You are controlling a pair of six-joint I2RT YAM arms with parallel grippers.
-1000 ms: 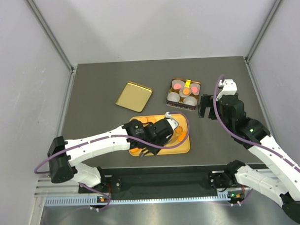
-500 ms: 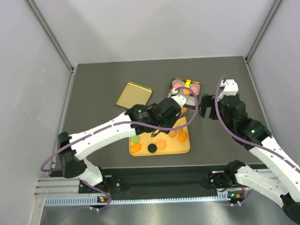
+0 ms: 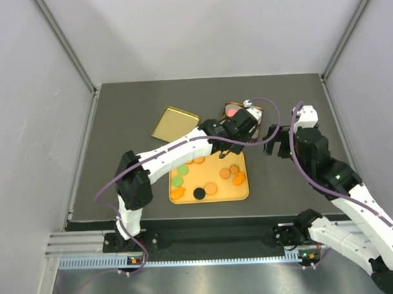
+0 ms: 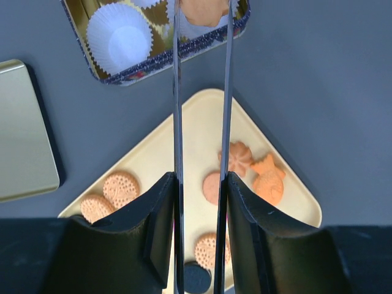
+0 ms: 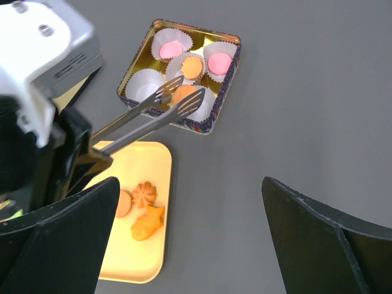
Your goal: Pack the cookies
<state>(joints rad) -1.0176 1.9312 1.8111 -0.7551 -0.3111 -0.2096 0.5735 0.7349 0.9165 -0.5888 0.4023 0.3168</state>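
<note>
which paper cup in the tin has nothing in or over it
The leftmost cup in the right wrist view: bare white paper. Two others hold pink cookies, one orange, and tongs hold an orange cookie over the last.

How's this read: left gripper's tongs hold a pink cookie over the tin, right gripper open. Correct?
Not quite. The cookie in the tongs is orange, not pink; the right wrist view shows it. The rest stands: the left gripper holds the tongs with the cookie over the tin, and the right gripper is open.
</note>
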